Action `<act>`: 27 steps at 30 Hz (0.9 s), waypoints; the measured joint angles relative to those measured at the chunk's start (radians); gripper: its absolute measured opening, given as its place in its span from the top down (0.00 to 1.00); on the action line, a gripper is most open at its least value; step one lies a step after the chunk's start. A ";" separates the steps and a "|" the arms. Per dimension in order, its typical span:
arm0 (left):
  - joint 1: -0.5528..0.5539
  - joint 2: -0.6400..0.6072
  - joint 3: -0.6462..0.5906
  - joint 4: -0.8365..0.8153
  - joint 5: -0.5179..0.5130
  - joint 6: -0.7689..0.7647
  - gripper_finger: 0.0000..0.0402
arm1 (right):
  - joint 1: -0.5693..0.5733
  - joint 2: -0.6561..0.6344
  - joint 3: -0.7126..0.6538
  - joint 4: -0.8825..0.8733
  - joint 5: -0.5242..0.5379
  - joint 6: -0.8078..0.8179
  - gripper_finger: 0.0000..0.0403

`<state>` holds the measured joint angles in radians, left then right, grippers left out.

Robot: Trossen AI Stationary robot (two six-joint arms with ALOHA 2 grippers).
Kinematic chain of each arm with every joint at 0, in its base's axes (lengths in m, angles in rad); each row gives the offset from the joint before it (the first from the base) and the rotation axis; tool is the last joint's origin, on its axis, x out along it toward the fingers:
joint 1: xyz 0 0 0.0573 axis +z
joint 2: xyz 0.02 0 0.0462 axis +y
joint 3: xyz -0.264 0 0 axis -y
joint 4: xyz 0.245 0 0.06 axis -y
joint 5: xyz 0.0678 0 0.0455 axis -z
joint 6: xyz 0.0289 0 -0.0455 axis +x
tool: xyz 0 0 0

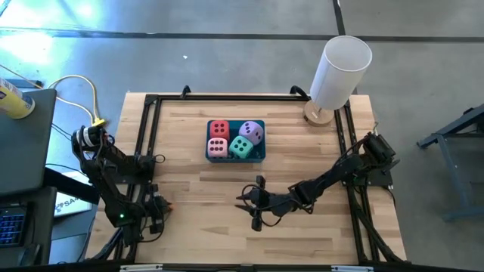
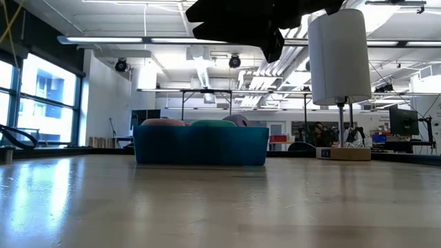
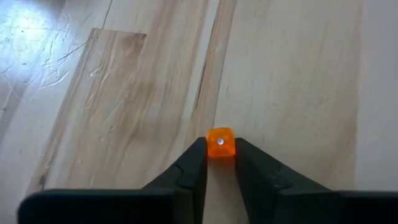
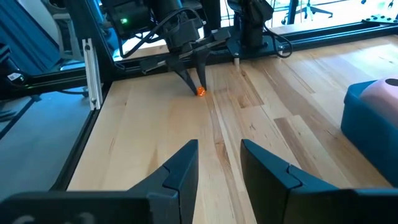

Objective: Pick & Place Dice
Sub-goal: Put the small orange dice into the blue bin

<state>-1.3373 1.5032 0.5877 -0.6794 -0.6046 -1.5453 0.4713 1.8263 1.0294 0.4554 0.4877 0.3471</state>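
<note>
A blue bin (image 1: 236, 153) stands on the table's middle, toward the far side, and holds the dice: red (image 1: 219, 128), pink (image 1: 217, 146), purple (image 1: 252, 132) and teal-green (image 1: 241, 146). Their tops show over the bin wall (image 2: 201, 146) in the low view. A much smaller orange die (image 3: 220, 143) lies near the table's near left corner. My left gripper (image 1: 161, 208) is closed on it. My right gripper (image 4: 219, 163) hovers open over the near middle of the table (image 1: 243, 202), nothing between its fingers. My left gripper pinches the small orange die by two opposite sides (image 3: 210, 148) between its two fingertips (image 3: 198, 155). The fingers slant down onto it (image 4: 200, 91). The die's one-pip face (image 3: 221, 142) is turned toward the wrist camera. It looks to sit on the wood.
A tall white cylinder (image 1: 340, 64) on a wooden base stands at the far right corner. Black frame rails (image 1: 148, 136) run along the table's left, far and right edges. Bare wood (image 1: 204, 189) lies between the two grippers and in front of the bin.
</note>
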 joint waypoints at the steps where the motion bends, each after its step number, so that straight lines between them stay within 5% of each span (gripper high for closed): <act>1: 0.000 0.000 0.000 -0.001 0.000 0.001 0.84 | 0.000 0.000 0.000 0.000 0.000 0.000 0.72; 12: 0.054 -0.001 -0.002 0.001 -0.054 0.033 0.88 | 0.001 -0.001 0.000 -0.003 0.000 -0.002 0.72; 18: 0.222 -0.040 -0.003 -0.001 -0.151 0.079 0.88 | 0.012 -0.001 0.000 -0.003 0.000 -0.027 0.72; 22: 0.373 -0.091 0.003 0.076 -0.158 0.283 0.88 | 0.026 -0.001 0.000 -0.003 0.002 -0.048 0.72; 27: 0.552 -0.182 0.011 0.326 -0.152 0.742 0.88 | 0.046 -0.001 0.000 -0.004 0.005 -0.066 0.72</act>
<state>-0.7857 1.3208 0.5987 -0.3535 -0.7561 -0.8032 0.5177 1.8252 1.0294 0.4519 0.4923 0.2810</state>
